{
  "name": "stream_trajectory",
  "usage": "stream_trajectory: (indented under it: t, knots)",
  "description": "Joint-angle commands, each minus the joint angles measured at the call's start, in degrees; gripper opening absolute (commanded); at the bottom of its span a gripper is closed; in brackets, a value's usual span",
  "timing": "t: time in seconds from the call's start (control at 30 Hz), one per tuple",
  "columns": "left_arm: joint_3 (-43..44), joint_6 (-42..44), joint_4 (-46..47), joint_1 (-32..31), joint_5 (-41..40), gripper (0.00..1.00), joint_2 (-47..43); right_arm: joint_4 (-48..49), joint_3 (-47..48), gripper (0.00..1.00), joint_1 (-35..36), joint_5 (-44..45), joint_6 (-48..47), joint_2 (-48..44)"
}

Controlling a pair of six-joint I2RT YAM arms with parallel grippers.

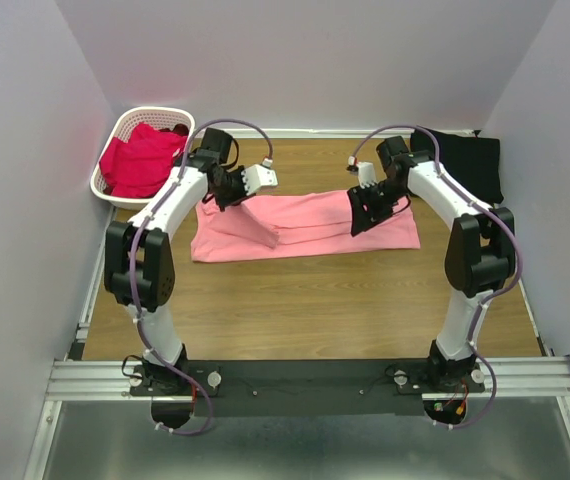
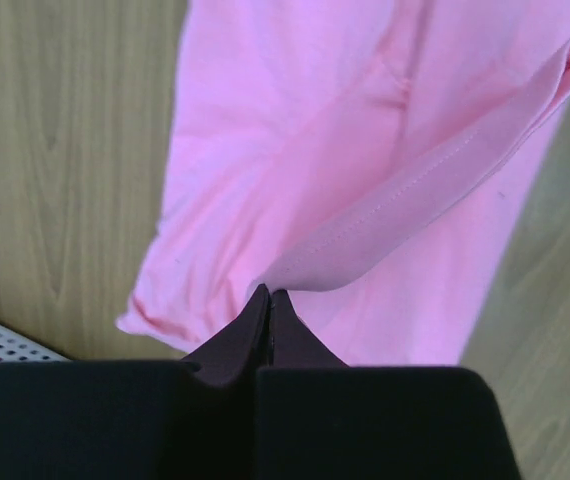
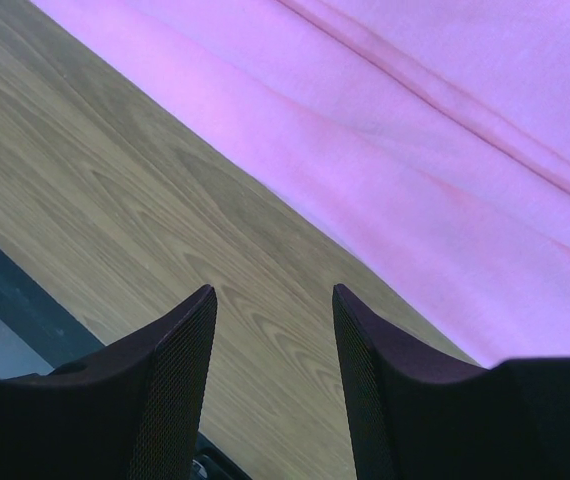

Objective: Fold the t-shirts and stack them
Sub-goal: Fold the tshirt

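Here's the left pincer (image 1: 233, 193), pressed together on a hemmed edge of the salmon-pink t-shirt (image 1: 305, 228). The wrist view shows it plainly: the two dark fingertips (image 2: 265, 320) meet in a point, with a stitched fold of pink cloth pinched right at their tip. That fold is lifted off the surface (image 1: 315, 300) and rises like a small tent at the shirt's left end. The rest of the shirt lies flat in a long band across the middle of the wood, running left to right between the two arms.

Over on the other side, the right pincer (image 1: 363, 218) hangs low at the shirt's right end, fingers spread (bare wood grain shows in the gap between them). From its wrist view, the pink cloth lies just beyond the fingertips (image 3: 190, 330), creased in long ridges. Whether the fingertips touch the cloth, I cannot tell.

At the far right corner, the black t-shirt (image 1: 470, 160) lies on the surface behind the right arm, well apart from the pink one. At the far left corner, the white slotted basket (image 1: 112, 140) sits close to the wall, with the magenta-red t-shirts (image 1: 140, 160) heaped inside it.
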Motion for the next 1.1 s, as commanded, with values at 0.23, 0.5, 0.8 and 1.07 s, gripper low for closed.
stream_trajectory:
  t: [0.23, 0.5, 0.8, 1.07]
  knots:
    - [14.53, -7.75, 4.22, 1.18, 1.15, 0.0, 12.97, 0.55, 0.45, 0.57, -1.3, 1.22, -1.28, 0.14]
    - [9.1, -7.49, 7.74, 1.62, 0.28, 0.0, 12.1, 0.46, 0.62, 0.58, -1.39, 0.87, -1.63, 0.49]
    - [3.81, -9.68, 12.84, 4.35, -2.45, 0.0, 9.54, 0.37, 2.11, 0.58, -1.39, 0.43, -1.37, 1.45]
    - [-0.23, -11.44, 15.91, 7.51, -1.66, 0.0, 5.51, 0.11, 2.82, 0.58, -1.39, 1.57, -1.54, 2.51]
